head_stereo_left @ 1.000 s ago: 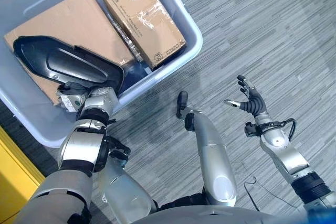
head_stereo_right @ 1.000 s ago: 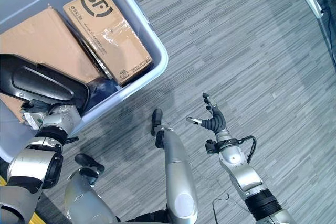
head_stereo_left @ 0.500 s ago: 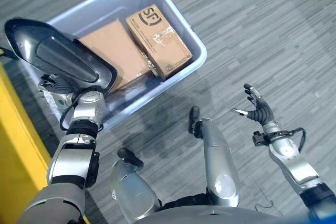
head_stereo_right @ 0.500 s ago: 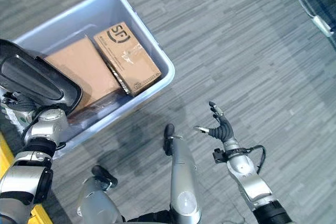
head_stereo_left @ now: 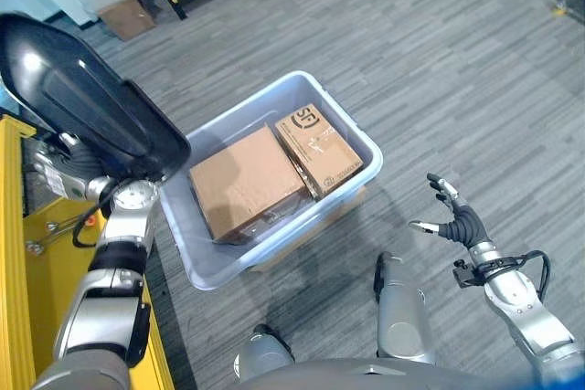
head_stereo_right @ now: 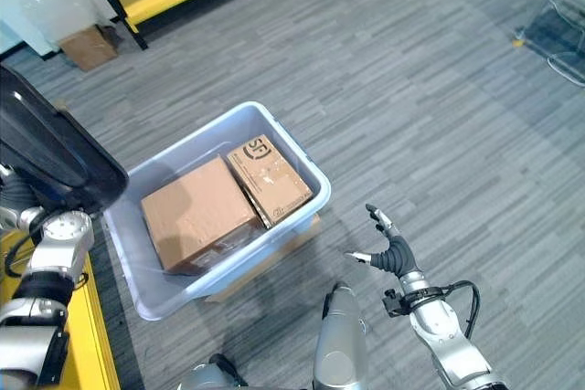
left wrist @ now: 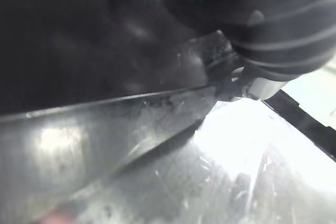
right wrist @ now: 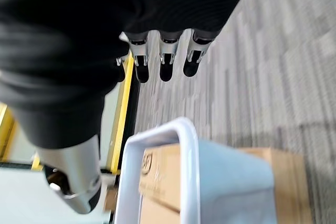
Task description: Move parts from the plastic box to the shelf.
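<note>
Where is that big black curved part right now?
The black part is up at the robot's left side, above the yellow shelf, left of the plastic box.

Glossy black part [head_stereo_left: 87, 89], pale blue box [head_stereo_left: 361, 134], yellow shelf [head_stereo_left: 14, 253].

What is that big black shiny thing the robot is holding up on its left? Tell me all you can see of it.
The black part is a large, glossy moulded panel that looks like plastic: long, rounded at the ends, with a raised rim around a sunken centre. It is lifted above the yellow shelf, beside the plastic box and clear of it, tilted with its broad face up. The left hand is under its lower edge, fingers hidden behind it. Nothing else touches it.
</note>
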